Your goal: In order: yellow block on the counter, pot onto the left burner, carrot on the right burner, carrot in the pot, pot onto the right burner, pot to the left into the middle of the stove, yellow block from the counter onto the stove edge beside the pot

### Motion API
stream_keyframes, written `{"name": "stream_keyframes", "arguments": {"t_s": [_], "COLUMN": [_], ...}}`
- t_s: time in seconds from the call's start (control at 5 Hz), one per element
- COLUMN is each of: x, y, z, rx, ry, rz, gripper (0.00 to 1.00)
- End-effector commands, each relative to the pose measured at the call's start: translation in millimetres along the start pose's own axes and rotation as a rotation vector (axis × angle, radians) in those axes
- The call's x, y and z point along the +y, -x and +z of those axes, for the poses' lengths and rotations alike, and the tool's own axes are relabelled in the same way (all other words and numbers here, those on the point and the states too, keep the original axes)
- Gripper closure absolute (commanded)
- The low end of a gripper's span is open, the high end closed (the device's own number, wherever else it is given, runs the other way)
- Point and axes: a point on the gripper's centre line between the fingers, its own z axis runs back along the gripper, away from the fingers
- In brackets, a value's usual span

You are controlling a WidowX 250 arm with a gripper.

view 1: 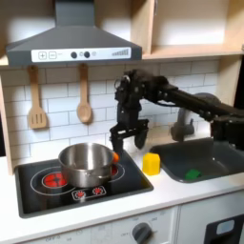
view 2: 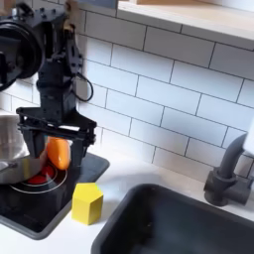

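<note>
The yellow block (view 1: 151, 163) (view 2: 87, 202) stands alone on the off-white counter (view 1: 143, 193) (view 2: 111, 177) between the stove (view 1: 38, 195) (view 2: 28, 213) and the sink. The steel pot (view 1: 86, 162) (view 2: 10, 149) sits on the black stove. The orange carrot (view 1: 114, 156) (view 2: 60, 153) lies just beside the pot's wall, on its right in both exterior views. My gripper (view 1: 129, 143) (view 2: 58, 149) hangs over the carrot, open, its jaws spread wide. I cannot tell whether the fingers touch it.
A grey sink (view 1: 205, 155) (view 2: 179, 223) with a small green piece (view 1: 193, 173) lies to the right in both exterior views, a dark faucet (view 2: 233, 174) behind it. Wooden utensils (view 1: 36, 100) hang on the tiled wall under a range hood (view 1: 71, 43).
</note>
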Motion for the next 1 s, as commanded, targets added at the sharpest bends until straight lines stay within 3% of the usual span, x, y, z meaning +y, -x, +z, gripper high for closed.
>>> {"name": "stream_keyframes", "arguments": {"t_s": [0.0,0.2,0.4,0.6,0.8], "x": [18.0,12.4,15.5,29.2,44.7], "y": [-11.6,-6.7,-5.1,-6.3,-10.5], "z": [6.4,17.5,14.7,12.8,14.8], "rx": [-0.018,-0.029,-0.024,-0.029,-0.032], "ry": [-0.005,0.022,0.028,0.006,0.005], "rz": [0.040,0.036,0.031,0.045,0.091], "gripper": [0.00,0.00,0.00,0.00,0.00]}}
